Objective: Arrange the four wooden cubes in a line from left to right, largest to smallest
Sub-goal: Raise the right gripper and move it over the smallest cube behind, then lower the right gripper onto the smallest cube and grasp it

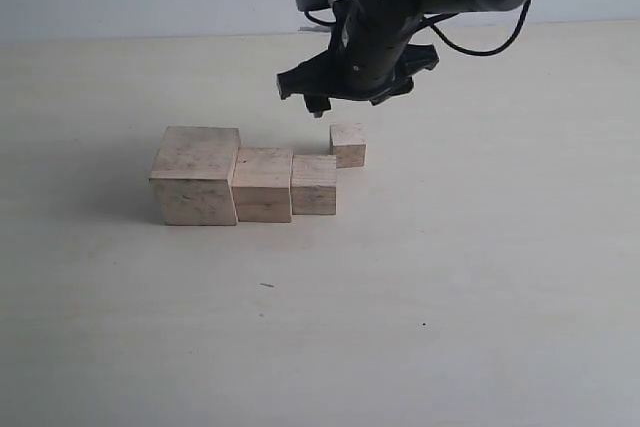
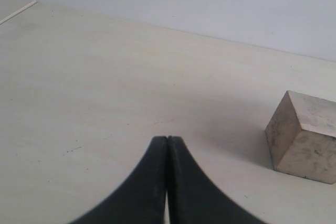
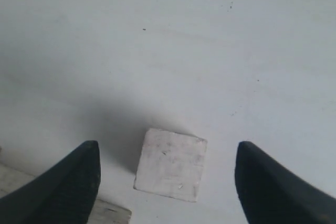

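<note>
4 pale beige wooden cubes are sitting mid-tabletop [image 1: 480,277]. The largest cube [image 1: 195,175], second cube [image 1: 263,185] and third cube [image 1: 314,185] are touching in a row. The smallest cube [image 1: 348,145] is lying just behind the third, nearer the far edge. The black right gripper [image 1: 350,99] is hovering over it, jaws apart and empty. The black left gripper [image 2: 167,148] is showing its jaws pressed together.

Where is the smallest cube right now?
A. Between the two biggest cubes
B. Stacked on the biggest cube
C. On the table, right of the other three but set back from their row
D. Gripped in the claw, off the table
C: the smallest cube sits on the table, behind and right of the third cube, with the open right gripper above it, not gripping it.
</note>
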You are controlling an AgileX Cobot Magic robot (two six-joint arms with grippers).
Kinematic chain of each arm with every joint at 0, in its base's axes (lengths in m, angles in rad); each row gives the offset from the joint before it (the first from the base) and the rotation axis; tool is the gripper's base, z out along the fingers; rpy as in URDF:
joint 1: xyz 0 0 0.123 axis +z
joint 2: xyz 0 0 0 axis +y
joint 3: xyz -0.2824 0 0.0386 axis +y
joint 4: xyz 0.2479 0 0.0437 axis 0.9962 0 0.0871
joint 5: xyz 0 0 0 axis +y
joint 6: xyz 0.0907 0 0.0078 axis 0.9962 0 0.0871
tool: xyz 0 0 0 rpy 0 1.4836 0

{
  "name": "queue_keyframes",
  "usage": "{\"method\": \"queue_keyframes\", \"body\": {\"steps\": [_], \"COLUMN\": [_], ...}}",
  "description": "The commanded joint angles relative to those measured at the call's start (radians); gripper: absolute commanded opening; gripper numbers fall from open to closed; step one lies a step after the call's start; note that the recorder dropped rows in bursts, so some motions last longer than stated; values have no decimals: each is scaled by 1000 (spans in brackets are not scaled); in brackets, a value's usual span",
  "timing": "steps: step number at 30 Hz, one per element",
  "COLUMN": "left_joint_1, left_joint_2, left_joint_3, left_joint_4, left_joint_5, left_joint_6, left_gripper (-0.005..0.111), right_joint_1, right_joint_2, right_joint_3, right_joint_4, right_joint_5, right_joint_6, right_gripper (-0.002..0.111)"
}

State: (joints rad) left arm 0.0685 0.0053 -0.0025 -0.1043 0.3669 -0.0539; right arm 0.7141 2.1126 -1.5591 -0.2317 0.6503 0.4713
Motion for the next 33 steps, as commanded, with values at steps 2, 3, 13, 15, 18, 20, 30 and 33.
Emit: {"method": "queue_keyframes", "body": {"steps": [2, 3, 13, 15, 18, 20, 30, 33], "left_joint_1": [1, 1, 1, 1, 1, 1, 1, 1], "left_joint_2": [-5, -5, -5, -5, -5, -5, -5, -5], "left_joint_3": [2, 2, 2, 2, 2, 2, 2, 2], "left_joint_4": [4, 4, 4, 4, 4, 4, 4, 4], "left_joint_5": [-7, -7, -7, -7, -7, -7, -7, -7], "left_joint_6": [0, 0, 0, 0, 0, 0, 0, 0], "left_gripper": [0, 0, 0, 0, 0, 0, 0, 0], "right_joint_1": [-1, -4, -18, -18, -18, -18, -18, -18], "right_joint_2": [27, 29, 60, 63, 67, 67, 67, 67], "right_joint_3": [-7, -7, -7, -7, -7, -7, -7, -7], "right_joint_4": [-20, -20, -55, -53, -27, -20, -20, -20], "right_joint_5": [-27, -29, -30, -32, -30, -30, -24, -24], "right_joint_6": [30, 39, 133, 133, 131, 131, 131, 131], "right_gripper": [69, 69, 69, 69, 69, 69, 69, 69]}}
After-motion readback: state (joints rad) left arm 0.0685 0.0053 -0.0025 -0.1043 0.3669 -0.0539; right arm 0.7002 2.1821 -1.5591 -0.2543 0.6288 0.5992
